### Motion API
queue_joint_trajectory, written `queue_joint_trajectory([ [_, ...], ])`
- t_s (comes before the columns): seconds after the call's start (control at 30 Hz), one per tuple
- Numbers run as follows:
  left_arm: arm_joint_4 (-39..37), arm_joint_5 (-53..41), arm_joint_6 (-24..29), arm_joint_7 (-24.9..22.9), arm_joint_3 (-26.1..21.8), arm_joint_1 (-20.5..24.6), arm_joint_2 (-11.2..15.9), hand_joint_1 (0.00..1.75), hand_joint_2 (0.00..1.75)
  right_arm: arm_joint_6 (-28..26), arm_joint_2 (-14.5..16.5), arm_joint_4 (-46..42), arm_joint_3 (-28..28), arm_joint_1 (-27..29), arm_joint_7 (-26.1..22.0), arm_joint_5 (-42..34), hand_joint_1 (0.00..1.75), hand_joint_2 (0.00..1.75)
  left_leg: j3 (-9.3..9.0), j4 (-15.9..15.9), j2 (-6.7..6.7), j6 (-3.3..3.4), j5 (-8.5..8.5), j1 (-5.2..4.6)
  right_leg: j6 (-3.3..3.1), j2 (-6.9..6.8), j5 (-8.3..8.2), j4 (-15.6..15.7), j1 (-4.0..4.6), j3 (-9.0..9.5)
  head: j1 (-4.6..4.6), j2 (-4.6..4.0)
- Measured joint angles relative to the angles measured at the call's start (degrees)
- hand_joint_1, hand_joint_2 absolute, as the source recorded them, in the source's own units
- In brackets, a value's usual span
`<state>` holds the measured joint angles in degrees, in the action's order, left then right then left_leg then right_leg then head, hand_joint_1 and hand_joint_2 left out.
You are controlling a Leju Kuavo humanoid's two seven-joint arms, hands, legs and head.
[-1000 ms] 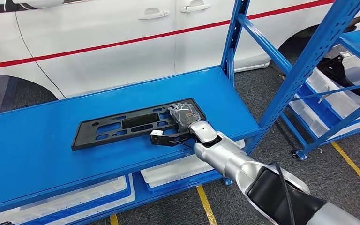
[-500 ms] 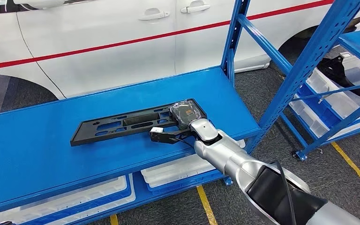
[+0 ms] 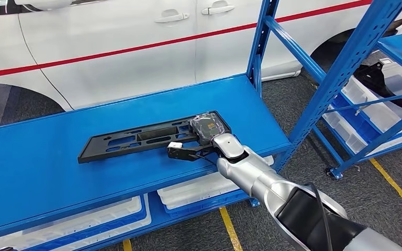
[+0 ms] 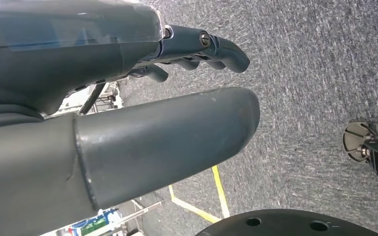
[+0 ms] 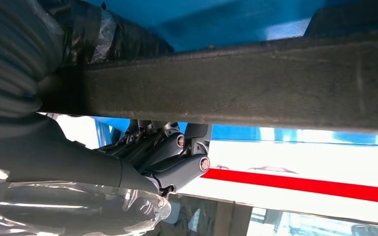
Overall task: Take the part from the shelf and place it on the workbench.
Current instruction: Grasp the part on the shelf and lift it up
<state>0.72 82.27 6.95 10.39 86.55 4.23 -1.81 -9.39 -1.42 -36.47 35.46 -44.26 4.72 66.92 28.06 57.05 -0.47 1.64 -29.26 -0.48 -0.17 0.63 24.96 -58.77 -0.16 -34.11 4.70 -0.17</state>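
Note:
A long flat black plastic part (image 3: 136,138) with several cut-outs lies on the blue shelf (image 3: 42,172). My right hand (image 3: 205,128) grips its right end, fingers over the top and thumb below its near edge. In the right wrist view the part's edge (image 5: 275,83) runs as a dark band across the picture, and the right hand's fingers (image 5: 162,157) are curled around it. My left hand (image 4: 167,123) hangs over the grey carpet floor, thumb and fingers apart, holding nothing.
A blue upright post (image 3: 259,47) stands at the shelf's back right corner. White bins (image 3: 199,191) sit on the level below. A second blue rack (image 3: 356,57) with bins stands to the right. A white car (image 3: 110,42) is close behind the shelf.
My right hand's fingers are still closed over the part's right end. That end has come up slightly and the part has shifted a little to the left.

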Motion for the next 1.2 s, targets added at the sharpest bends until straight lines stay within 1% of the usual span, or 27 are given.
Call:
queue_joint_trajectory([
  [0.17, 0.0, 0.0, 0.0, 0.0, 0.0, 0.0, 0.0, 0.00, 0.00, 0.0, 0.0, -0.1, -0.1, 0.1, 0.0, 0.0, 1.75, 1.75, 0.00, 0.0, 0.00, 0.00, 0.00, 0.00, 0.00, 0.00, 0.00, 0.0, 0.00, 0.00, 0.00, 0.00],
  [0.3, 0.0, 0.0, 0.0, 0.0, 0.0, 0.0, 0.0, 0.00, 1.75, 0.0, 0.0, -0.1, -0.2, 0.1, 0.0, 0.0, 1.75, 1.75, -0.01, 0.0, 0.00, 0.00, 0.00, 0.00, 0.00, 0.00, 0.00, 0.0, 0.00, 0.01, 0.00, 0.00],
  [0.5, 0.0, 1.1, 0.2, 0.6, -0.1, 0.0, 0.0, 0.00, 1.75, 0.3, -0.1, -0.7, -0.3, 0.5, 0.0, 0.2, 1.75, 1.75, -0.02, 0.0, 0.00, 0.00, 0.00, 0.00, 0.00, 0.01, 0.00, 0.0, 0.00, 0.00, 0.00, 0.00],
  [0.6, 0.0, 2.4, -0.7, 0.7, -0.6, 0.0, 0.0, 0.00, 1.75, 0.3, -0.1, -1.1, -0.4, 0.7, 0.0, 0.3, 1.75, 1.75, 0.00, 0.0, 0.00, 0.00, 0.00, 0.00, 0.00, 0.02, 0.00, 0.0, 0.00, 0.00, 0.00, 0.00],
  [0.7, 0.0, 3.6, -2.0, -0.2, -1.4, 0.0, 0.0, 0.00, 1.75, 0.1, -0.2, -1.3, -0.4, 0.8, -0.2, 0.3, 1.75, 1.75, 0.04, 0.0, 0.00, 0.00, 0.00, 0.00, 0.00, 0.02, 0.00, 0.0, 0.00, 0.01, 0.00, 0.00],
  [0.8, 0.0, 4.2, -2.5, -1.8, -1.9, 0.0, 0.0, 0.00, 1.75, -1.8, -0.2, -1.4, -0.4, 0.8, -1.4, 0.3, 1.75, 1.75, 0.06, 0.0, 0.00, 0.02, -0.02, -0.02, 0.03, 0.03, -0.05, 0.1, -0.04, 0.02, 0.00, 0.00],
  [0.87, 0.0, 4.3, -2.7, -2.9, -2.1, -0.1, 0.2, 0.00, 1.75, -3.0, -0.2, -1.9, -0.4, 0.8, -3.2, 0.0, 1.75, 1.75, 0.02, 0.1, -0.01, 0.39, 0.35, -0.20, 0.47, 0.09, -0.53, 0.4, -0.17, 0.07, -0.01, 0.00],
  [0.9, 0.0, 4.3, -2.7, -3.2, -2.2, -0.1, 0.3, 0.00, 1.75, -3.2, -0.3, -2.4, -0.4, 0.8, -4.3, -0.4, 1.75, 1.75, -0.17, -0.5, 0.06, 0.74, 0.90, -0.05, 0.75, 0.11, -0.69, 0.7, -0.16, 0.03, 0.00, 0.00],
  [0.93, 0.0, 4.3, -2.7, -3.4, -2.2, -0.1, 0.4, 0.00, 1.75, -3.2, -0.5, -3.1, -0.4, 0.8, -5.6, -0.9, 1.75, 1.75, -0.33, -1.2, 0.17, 1.15, 1.61, 0.10, 1.02, 0.09, -0.47, 0.6, -0.12, -0.16, 0.00, 0.00],
  [0.97, 0.0, 4.3, -2.7, -3.6, -2.2, 0.0, 0.4, 0.00, 1.75, -3.1, -0.8, -4.0, -0.4, 0.7, -6.9, -1.5, 1.75, 1.75, -0.39, -2.0, 0.33, 1.47, 2.25, 0.37, 1.17, 0.06, 0.47, -0.4, -0.08, -0.75, 0.01, 0.00],
  [1.0, 0.0, 4.3, -2.7, -3.8, -2.2, 0.0, 0.4, 0.00, 1.75, -3.1, -1.2, -5.2, -0.4, 0.7, -8.2, -2.1, 1.75, 1.75, -0.36, -2.6, 0.47, 1.67, 2.69, 0.62, 1.31, -0.01, 2.02, -2.6, -0.13, -1.85, 0.02, 0.00],
  [1.07, 0.0, 4.3, -2.6, -4.0, -2.2, -0.1, 0.5, 0.00, 1.75, -3.3, -2.2, -7.7, -0.4, 0.9, -9.9, -3.3, 1.75, 1.75, 0.14, -2.5, 0.57, 1.77, 2.89, 0.73, 1.74, -0.08, 5.47, -9.9, -0.56, -5.10, 0.02, 0.00],
  [1.1, 0.0, 4.2, -2.5, -4.1, -2.2, -0.1, 0.5, 0.00, 1.75, -3.5, -2.8, -9.1, -0.4, 1.2, -10.4, -3.8, 1.75, 1.75, 0.40, -2.2, 0.55, 1.68, 2.84, 0.85, 2.04, -0.12, 6.28, -12.9, -0.85, -6.45, 0.01, 0.00],
  [1.13, 0.0, 4.2, -2.4, -4.2, -2.2, -0.2, 0.5, 0.00, 1.75, -3.7, -3.4, -10.5, -0.4, 1.5, -10.8, -4.2, 1.75, 1.75, 0.65, -1.8, 0.50, 1.50, 2.72, 1.03, 2.38, -0.18, 6.06, -14.2, -1.19, -7.02, 0.01, 0.00],
  [1.17, 0.0, 4.2, -2.4, -4.2, -2.2, -0.3, 0.6, 0.00, 1.75, -3.9, -3.9, -11.8, -0.4, 1.8, -11.0, -4.6, 1.75, 1.75, 0.92, -1.2, 0.42, 1.18, 2.50, 1.28, 2.73, -0.27, 4.81, -13.2, -1.53, -6.56, 0.01, 0.00],
  [1.2, 0.0, 4.1, -2.3, -4.2, -2.2, -0.3, 0.6, 0.00, 1.75, -4.0, -4.5, -13.1, -0.4, 2.0, -11.1, -4.8, 1.75, 1.75, 1.22, -0.5, 0.34, 0.71, 2.14, 1.55, 3.13, -0.41, 2.84, -10.3, -1.90, -5.20, 0.02, 0.00],
])
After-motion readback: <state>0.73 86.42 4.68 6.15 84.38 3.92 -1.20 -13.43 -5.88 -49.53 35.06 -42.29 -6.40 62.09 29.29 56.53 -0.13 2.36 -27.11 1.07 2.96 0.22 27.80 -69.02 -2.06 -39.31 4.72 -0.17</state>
